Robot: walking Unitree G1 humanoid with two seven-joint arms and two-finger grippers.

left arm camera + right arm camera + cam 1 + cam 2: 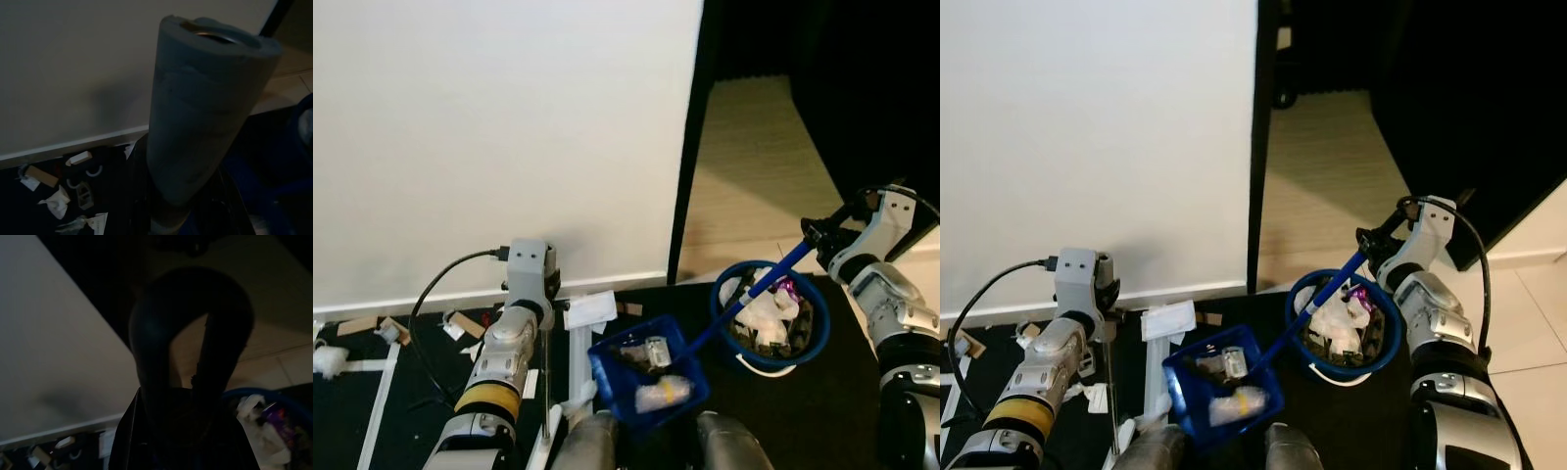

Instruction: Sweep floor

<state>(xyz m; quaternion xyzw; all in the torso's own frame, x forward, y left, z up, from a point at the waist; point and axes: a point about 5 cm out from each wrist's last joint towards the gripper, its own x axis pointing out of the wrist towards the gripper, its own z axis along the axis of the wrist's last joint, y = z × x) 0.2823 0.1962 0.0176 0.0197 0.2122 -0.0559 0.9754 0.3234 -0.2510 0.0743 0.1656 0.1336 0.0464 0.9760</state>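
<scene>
- A broad white wall takes up most of the head views, with a dark doorway and pale tan flooring to its right.
- A black mat covers the floor at the robot's feet.
- A round blue bin stands on the mat at the right, holding white crumpled paper and a purple scrap.
- A blue dustpan hangs just left of the bin, tilted, with white litter inside it; its long blue handle slants up across the bin's rim.
- The right gripper is clamped around the top end of that handle.
- The left gripper holds a grey-capped upright pole, fingers closed about it.
- Paper scraps and cardboard bits lie scattered along the wall's base.
</scene>
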